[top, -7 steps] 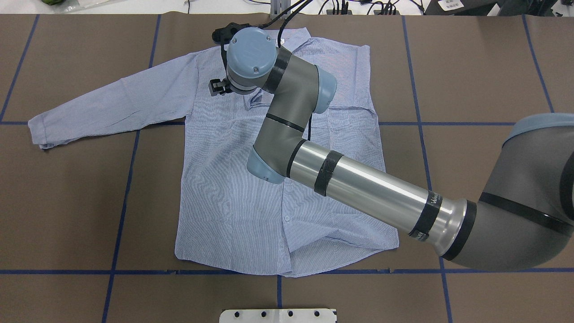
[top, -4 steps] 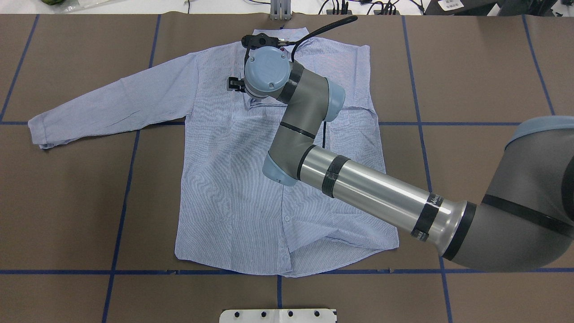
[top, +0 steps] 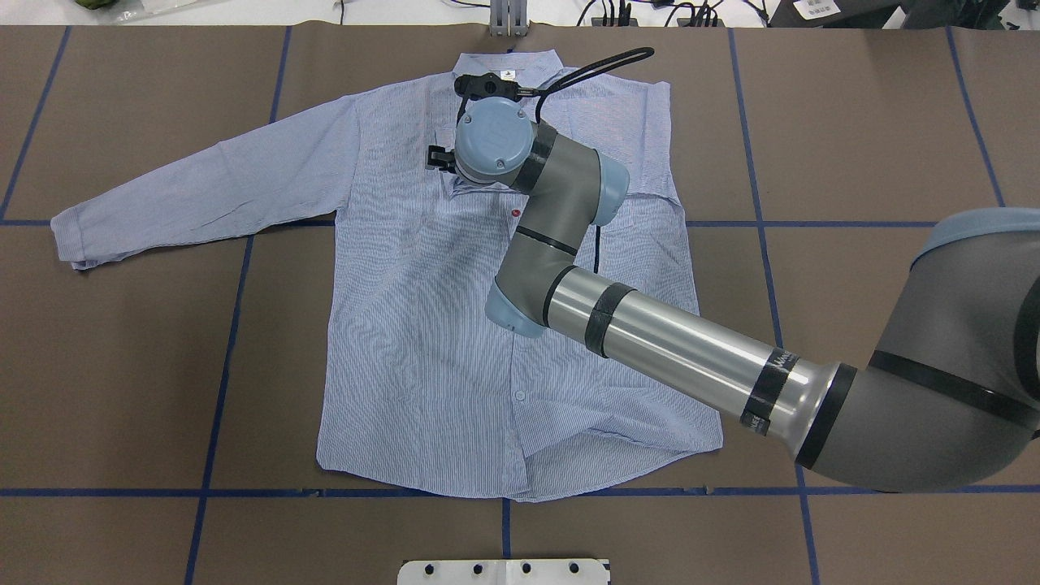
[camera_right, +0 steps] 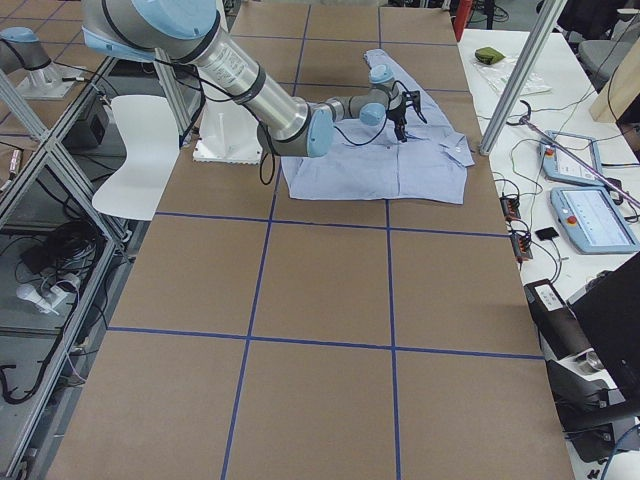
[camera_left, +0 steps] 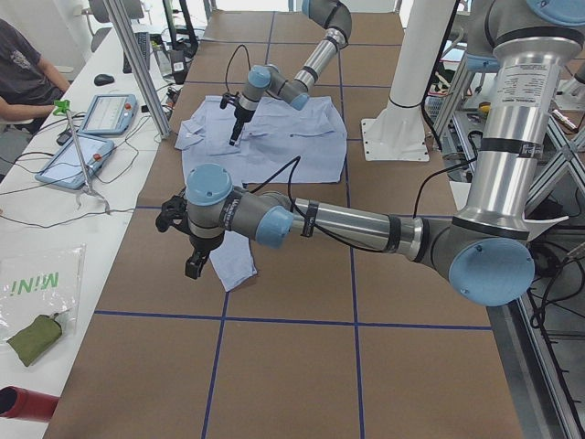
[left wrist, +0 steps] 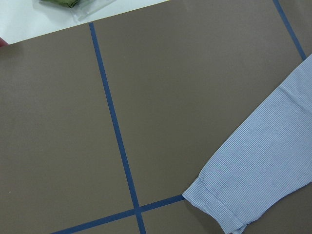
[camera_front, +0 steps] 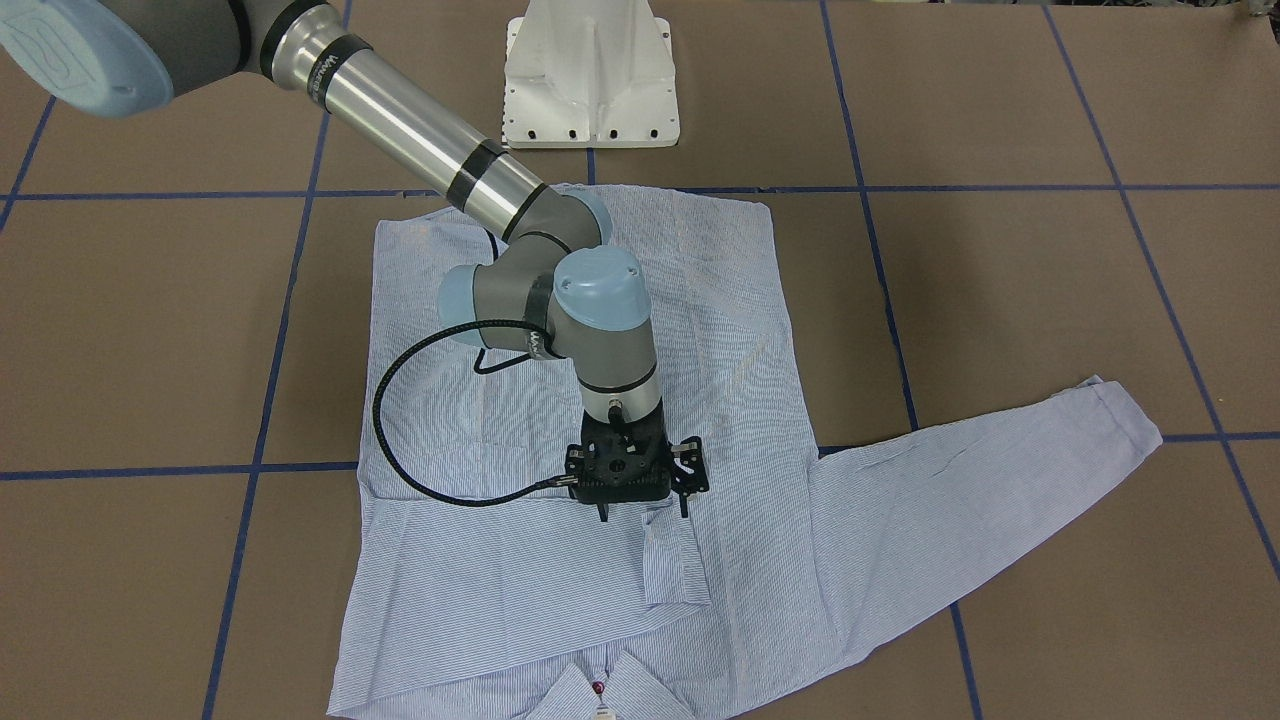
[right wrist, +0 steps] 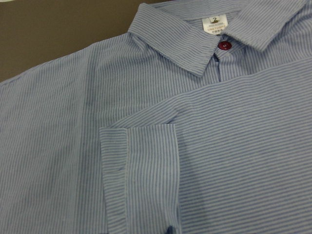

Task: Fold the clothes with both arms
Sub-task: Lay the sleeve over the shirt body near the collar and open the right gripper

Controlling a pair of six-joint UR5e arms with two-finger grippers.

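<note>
The striped shirt (top: 422, 325) lies flat, front up, collar (right wrist: 195, 46) at the far edge. One sleeve is folded across the chest, its cuff (camera_front: 672, 560) below the collar. My right gripper (camera_front: 643, 513) hangs open just above that cuff (right wrist: 139, 161), nothing between its fingers. The other sleeve (top: 203, 187) stretches out over the table, ending in a cuff (left wrist: 219, 204). My left gripper (camera_left: 190, 267) hovers beside that cuff. It shows only in the exterior left view, so I cannot tell whether it is open or shut.
The white pedestal base (camera_front: 590, 70) stands at the robot's edge of the brown table (top: 853, 122), which is crossed by blue tape lines. A side bench with tablets (camera_left: 78, 155), a green pouch (camera_left: 37, 338) and a seated person (camera_left: 23, 78) runs along the far edge.
My right wrist has moved rightward and toward the robot, sinking lower over the folded cuff. A red button below the collar now shows. The shirt has not moved.
</note>
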